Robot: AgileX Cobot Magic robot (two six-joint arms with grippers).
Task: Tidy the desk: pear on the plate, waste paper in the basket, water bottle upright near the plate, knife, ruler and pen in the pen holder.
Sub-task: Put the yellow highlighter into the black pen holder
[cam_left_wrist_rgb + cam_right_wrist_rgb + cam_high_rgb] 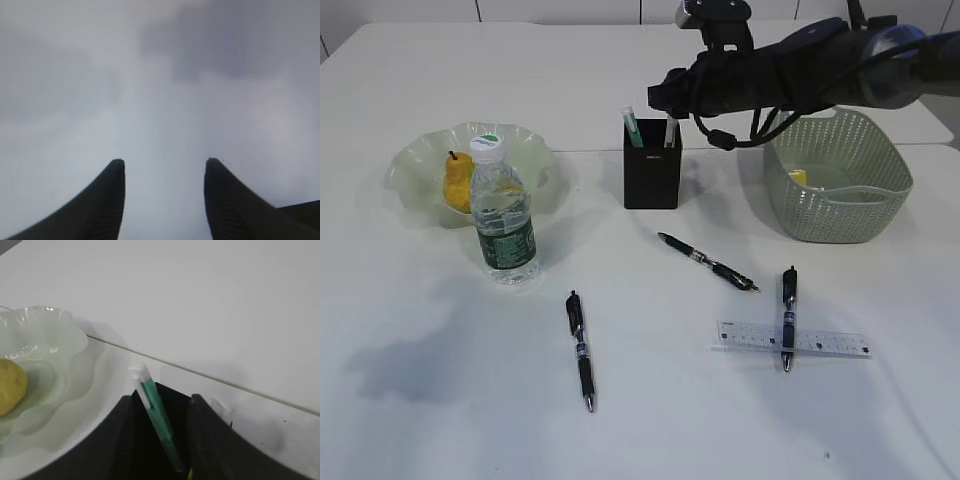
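In the exterior view my right gripper (pixel 665 95) hovers just above the black pen holder (pixel 651 170). A green-and-white knife (pixel 632 128) stands in the holder. Seen from the right wrist, the knife (pixel 155 410) leans between the jaws of my right gripper (pixel 161 397), which stand apart with a gap beside it. The pear (pixel 458 180) lies on the pale green plate (pixel 420 165). The water bottle (pixel 504 215) stands upright in front of the plate. Three black pens (pixel 581 351) (pixel 707 261) (pixel 788 317) and a clear ruler (pixel 793 339) lie on the table. My left gripper (pixel 165 161) is open over bare table.
The green basket (pixel 835 180) sits at the right with something yellow (pixel 800 178) inside. A second white-tipped item (pixel 670 130) stands in the holder. One pen lies across the ruler. A table seam runs behind the holder and plate.
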